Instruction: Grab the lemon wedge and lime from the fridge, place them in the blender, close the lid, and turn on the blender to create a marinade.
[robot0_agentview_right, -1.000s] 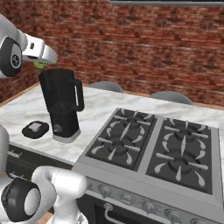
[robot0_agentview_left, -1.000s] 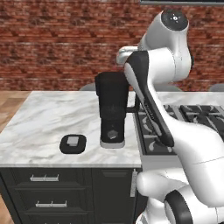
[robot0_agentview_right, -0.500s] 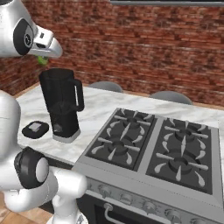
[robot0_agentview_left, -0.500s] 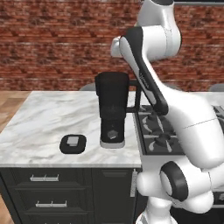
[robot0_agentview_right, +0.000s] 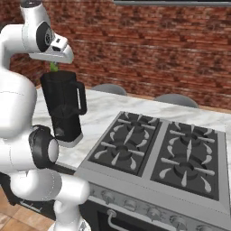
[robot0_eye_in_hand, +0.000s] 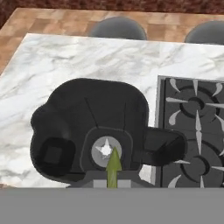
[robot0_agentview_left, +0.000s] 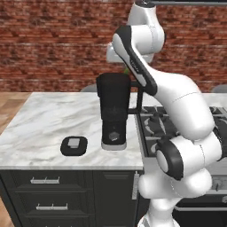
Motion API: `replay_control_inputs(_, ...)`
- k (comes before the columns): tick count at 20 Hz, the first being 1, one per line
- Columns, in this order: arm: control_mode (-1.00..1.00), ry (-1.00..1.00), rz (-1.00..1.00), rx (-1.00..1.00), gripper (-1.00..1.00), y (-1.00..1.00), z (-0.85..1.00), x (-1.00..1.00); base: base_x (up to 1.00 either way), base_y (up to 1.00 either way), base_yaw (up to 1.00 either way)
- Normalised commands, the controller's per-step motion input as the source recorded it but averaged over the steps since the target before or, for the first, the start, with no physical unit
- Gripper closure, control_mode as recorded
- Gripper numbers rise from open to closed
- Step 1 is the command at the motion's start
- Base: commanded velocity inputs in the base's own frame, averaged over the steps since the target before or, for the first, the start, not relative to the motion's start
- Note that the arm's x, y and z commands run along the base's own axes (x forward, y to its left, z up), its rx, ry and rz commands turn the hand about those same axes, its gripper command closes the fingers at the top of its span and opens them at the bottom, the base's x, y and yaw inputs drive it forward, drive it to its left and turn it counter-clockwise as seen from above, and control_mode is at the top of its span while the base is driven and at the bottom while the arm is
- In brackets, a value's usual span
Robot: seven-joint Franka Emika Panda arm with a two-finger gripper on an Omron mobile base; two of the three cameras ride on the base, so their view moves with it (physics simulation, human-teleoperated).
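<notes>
My gripper hangs just above the open top of the black blender, shut on the lemon wedge, a small yellowish-green pointed piece. In the hand view the lemon wedge points down over the blender, whose jar is open with the silver blade at its bottom. From the left base camera, the blender stands on the counter, and the arm covers the hand. The black lid lies flat on the counter left of the blender's base. The lime and the fridge are out of view.
The marble counter runs to the left of the blender. A gas stove adjoins the blender on the right. Grey stools stand beyond the counter's far edge. A brick wall closes the back.
The arm has swung round and its elbow has risen. The hand with the wedge has shifted over the jar's mouth and dropped slightly. Blender and lid have stayed put.
</notes>
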Motion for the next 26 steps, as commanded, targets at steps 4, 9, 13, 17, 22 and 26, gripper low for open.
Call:
replay_control_inputs(4,-1.00,0.18,0.01,0.00,1.00,0.06,-0.52,0.44,0.00,0.00,0.00)
replay_control_inputs(9,-1.00,0.12,0.01,0.00,1.00,0.00,-0.49,0.38,0.00,0.00,0.00)
replay_control_inputs(13,-1.00,0.02,0.01,0.00,1.00,0.01,-0.37,0.19,0.00,0.00,0.00)
replay_control_inputs(17,-1.00,0.00,0.01,-0.01,1.00,0.03,-0.29,0.01,0.00,0.00,0.00)
replay_control_inputs(22,-1.00,-0.05,0.00,-0.05,-1.00,0.10,-0.07,0.09,0.00,0.00,0.00)
replay_control_inputs(26,-1.00,-0.09,0.00,-0.06,-1.00,0.13,0.00,0.26,0.00,0.00,0.00)
